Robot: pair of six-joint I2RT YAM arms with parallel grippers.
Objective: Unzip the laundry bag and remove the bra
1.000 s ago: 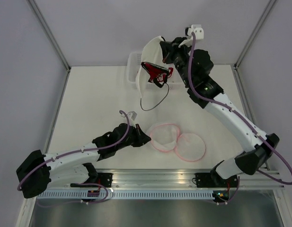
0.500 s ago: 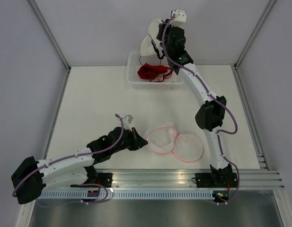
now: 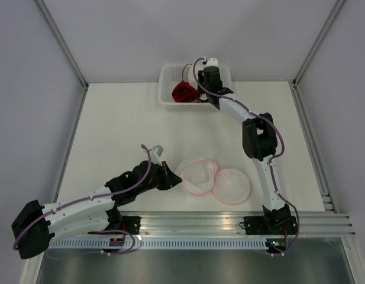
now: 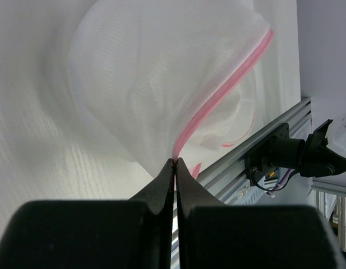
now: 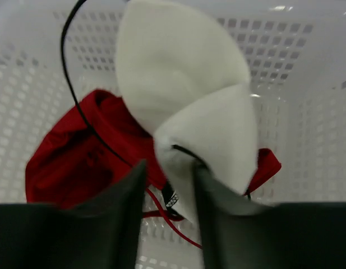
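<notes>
The laundry bag lies unzipped on the table near the front, its two white mesh halves rimmed in pink spread side by side. My left gripper is shut on the left edge of the laundry bag, and the left gripper pinches its pink zipper trim. The bra, red with white-lined cups and black straps, lies in the white basket at the back. My right gripper hangs over it. In the right wrist view the right gripper is open, a white cup of the bra resting against its fingers.
The basket's perforated walls surround the right gripper on all sides. An aluminium rail runs along the table's near edge, just right of the bag in the left wrist view. Grey walls enclose the table.
The right arm has swung down from high above the table and lowered the bra into the basket, and its jaws have opened. The left gripper has drawn slightly back, still pinching the bag's edge.
</notes>
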